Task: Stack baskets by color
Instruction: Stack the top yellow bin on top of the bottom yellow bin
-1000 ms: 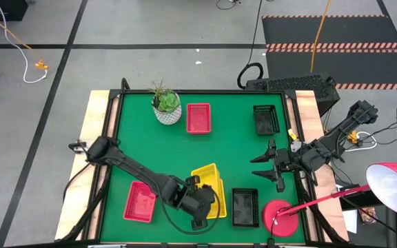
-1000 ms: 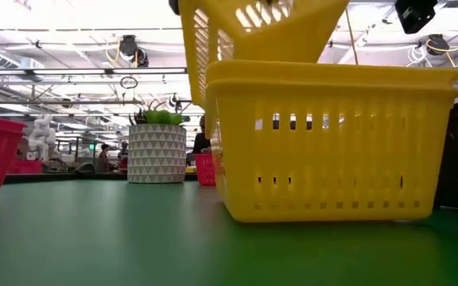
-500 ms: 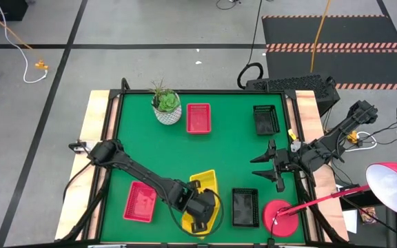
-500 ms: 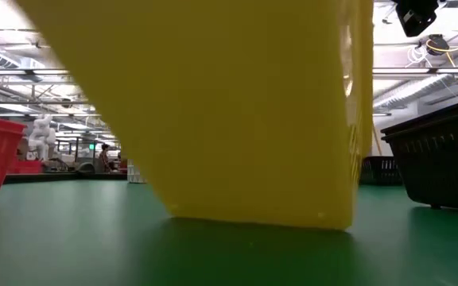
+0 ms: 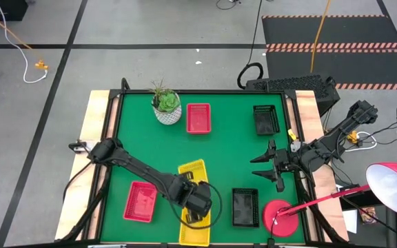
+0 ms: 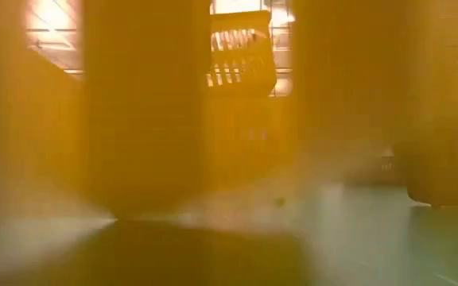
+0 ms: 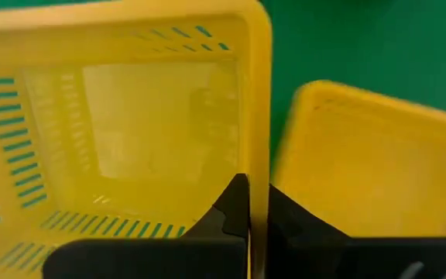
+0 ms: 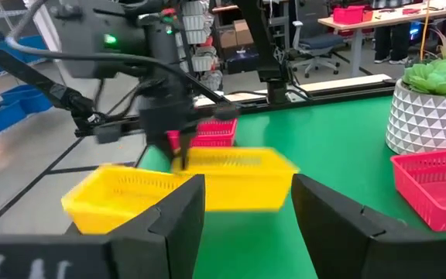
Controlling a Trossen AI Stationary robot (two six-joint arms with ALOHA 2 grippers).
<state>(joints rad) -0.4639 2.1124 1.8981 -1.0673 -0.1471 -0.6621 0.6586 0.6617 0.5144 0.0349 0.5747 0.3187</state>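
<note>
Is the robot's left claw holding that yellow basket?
Yes. The left gripper has its jaws shut on the rim of one yellow basket, pinching the wall between them.

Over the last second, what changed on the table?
The left gripper, shut on the wall of a yellow basket, still holds that basket in the air, while the other yellow basket has moved toward the table's front edge, so the yellow now stretches further front to back and fills the low view. The right gripper stayed open and parked at the right side. The red baskets, black baskets and plant did not move.
</note>
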